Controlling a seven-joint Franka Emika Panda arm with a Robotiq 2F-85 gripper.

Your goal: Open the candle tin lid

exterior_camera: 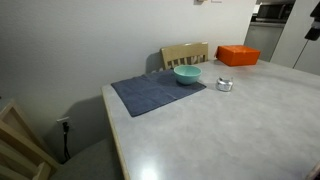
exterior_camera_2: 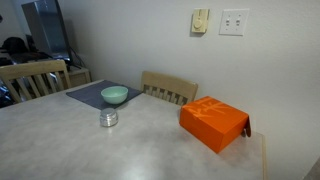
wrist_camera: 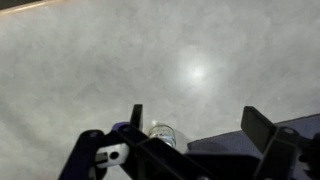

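Grey table (exterior_camera: 200, 130), right of centre: tin (exterior_camera: 224, 86) shut, lid (exterior_camera_2: 108, 114) on, untouched. Gripper (wrist_camera: 197, 125) low in wrist view, spread wide, empty. Opening all left.

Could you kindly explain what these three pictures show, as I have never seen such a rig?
Two pictures come from cameras standing around a table; the third from a camera on a robot arm's wrist, looking past its gripper, whose two fingers stand apart and hold nothing. A bit of the arm shows at the top right edge of the first exterior view. On the table lie a dark mat with a teal bowl on it, a small silvery candle tin with its lid on, and an orange box.
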